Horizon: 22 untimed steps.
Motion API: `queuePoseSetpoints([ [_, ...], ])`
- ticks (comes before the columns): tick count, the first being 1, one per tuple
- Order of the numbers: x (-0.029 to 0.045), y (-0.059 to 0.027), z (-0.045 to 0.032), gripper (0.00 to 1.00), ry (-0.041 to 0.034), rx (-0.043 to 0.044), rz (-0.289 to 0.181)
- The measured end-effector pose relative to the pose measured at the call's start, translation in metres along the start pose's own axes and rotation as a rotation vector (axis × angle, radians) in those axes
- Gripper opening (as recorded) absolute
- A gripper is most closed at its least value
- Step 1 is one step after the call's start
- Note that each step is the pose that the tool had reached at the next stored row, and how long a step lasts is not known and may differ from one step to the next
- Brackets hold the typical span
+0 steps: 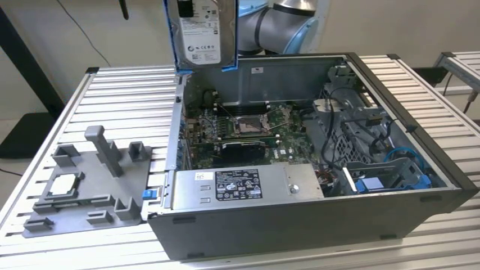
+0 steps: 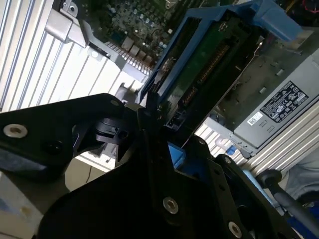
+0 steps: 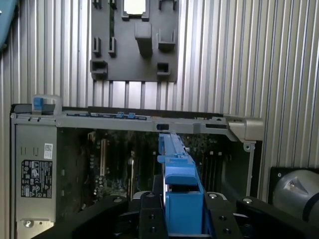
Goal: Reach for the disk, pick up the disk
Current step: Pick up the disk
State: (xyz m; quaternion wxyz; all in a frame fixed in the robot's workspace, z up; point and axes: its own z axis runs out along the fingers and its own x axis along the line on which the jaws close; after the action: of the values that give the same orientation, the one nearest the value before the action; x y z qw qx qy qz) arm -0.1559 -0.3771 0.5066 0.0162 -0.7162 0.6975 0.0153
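The disk (image 1: 201, 34), a silver-grey drive with a white label in a blue bracket, hangs upright in the air above the back left corner of the open computer case (image 1: 300, 225). In both wrist views my gripper (image 2: 152, 117) is shut on it. The blue bracket (image 3: 177, 174) runs edge-on out from between the black fingers (image 3: 149, 214), over the case's inside. The drive's green circuit-board side (image 2: 204, 64) faces the second wrist view. The grey arm (image 1: 289, 22) stands behind the case.
The case lies open on a slatted aluminium table (image 1: 120, 95), showing the motherboard (image 1: 248, 126) and a grey power supply box (image 1: 240, 185) with a black-and-white label. A grey fixture (image 1: 90, 185) holding a small silver chip (image 1: 64, 184) sits at the exterior view's left.
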Motion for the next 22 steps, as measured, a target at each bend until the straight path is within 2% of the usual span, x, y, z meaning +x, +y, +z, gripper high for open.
queuePoseSetpoints([
  [22,0.002,-0.0754,0.0001,0.0,0.0,-0.0004,-0.01],
])
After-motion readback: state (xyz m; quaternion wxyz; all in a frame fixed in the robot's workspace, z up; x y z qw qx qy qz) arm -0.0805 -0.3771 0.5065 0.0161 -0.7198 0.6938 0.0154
